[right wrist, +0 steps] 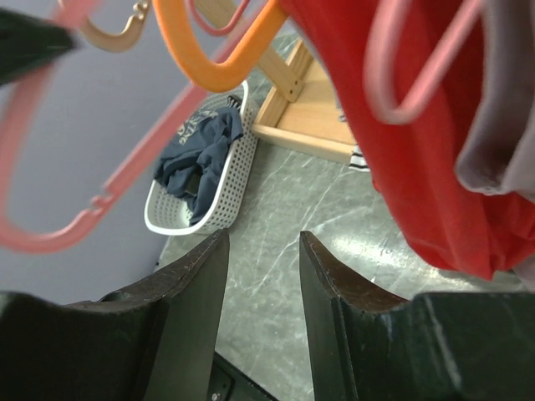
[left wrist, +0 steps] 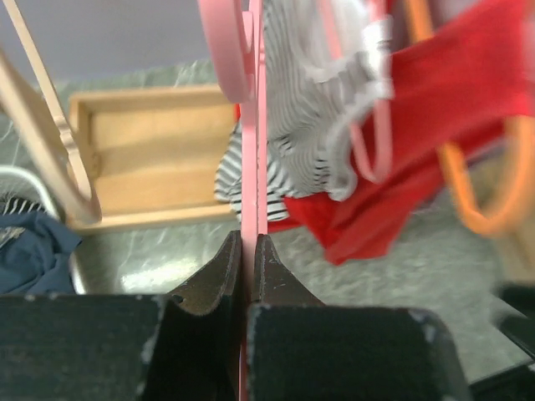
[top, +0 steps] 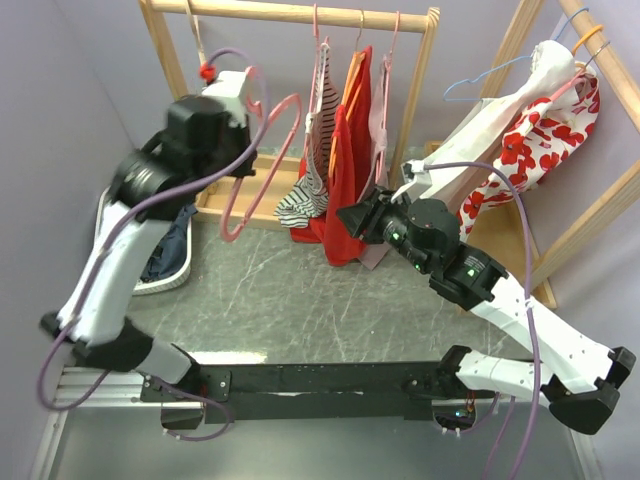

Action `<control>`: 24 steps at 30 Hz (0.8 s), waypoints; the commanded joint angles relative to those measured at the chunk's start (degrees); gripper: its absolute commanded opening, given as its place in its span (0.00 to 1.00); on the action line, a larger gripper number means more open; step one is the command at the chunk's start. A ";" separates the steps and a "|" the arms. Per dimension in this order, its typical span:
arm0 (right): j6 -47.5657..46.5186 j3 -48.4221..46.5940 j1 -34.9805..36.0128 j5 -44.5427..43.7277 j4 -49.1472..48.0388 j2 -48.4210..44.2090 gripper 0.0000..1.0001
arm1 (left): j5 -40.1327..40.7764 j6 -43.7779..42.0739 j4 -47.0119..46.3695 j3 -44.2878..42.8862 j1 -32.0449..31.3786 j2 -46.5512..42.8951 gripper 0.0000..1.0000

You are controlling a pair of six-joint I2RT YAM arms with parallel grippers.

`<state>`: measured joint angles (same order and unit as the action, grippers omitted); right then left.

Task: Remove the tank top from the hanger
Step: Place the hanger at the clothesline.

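Observation:
My left gripper [left wrist: 248, 242] is shut on the thin bar of a pink hanger [left wrist: 252, 150], held off the rail at the left of the rack. In the top view this pink hanger [top: 290, 103] carries no cloth. A dark blue garment [top: 170, 245] lies crumpled in the white basket [top: 175, 280]; whether it is the tank top I cannot tell. My right gripper [top: 345, 215] stands open with nothing between its fingers [right wrist: 263, 238], just in front of a hanging red garment [right wrist: 393, 125], at its right side.
On the wooden rack [top: 300, 12] hang a striped top [top: 305, 195], red garments [top: 345, 170] and a pale one, on orange [right wrist: 209, 71] and pink hangers. A second rack at the right holds a red floral garment [top: 540, 140]. The rack's wooden base [left wrist: 142, 142] lies behind.

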<state>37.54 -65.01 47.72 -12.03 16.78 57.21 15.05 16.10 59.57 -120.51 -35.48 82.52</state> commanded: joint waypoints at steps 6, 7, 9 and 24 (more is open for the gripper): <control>-1.07 2.35 -2.19 -0.80 -2.80 -2.72 0.48 | -3.18 -3.61 4.76 -14.92 7.27 11.24 0.01; -1.06 2.61 -2.20 -0.71 -2.89 -2.72 0.48 | -4.31 -3.97 5.20 -18.32 7.62 12.30 0.01; -0.98 2.61 -2.37 -0.28 -2.98 -2.37 0.47 | -4.68 -4.93 5.38 -21.25 8.06 14.58 0.01; -1.06 2.87 -3.34 1.40 -3.24 -0.34 0.48 | -14.25 -5.90 -7.35 -21.53 15.70 15.48 0.01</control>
<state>37.17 -62.30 44.73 -11.00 15.88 57.04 5.72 11.38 60.77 -139.79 -22.46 97.45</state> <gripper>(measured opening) 0.475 0.060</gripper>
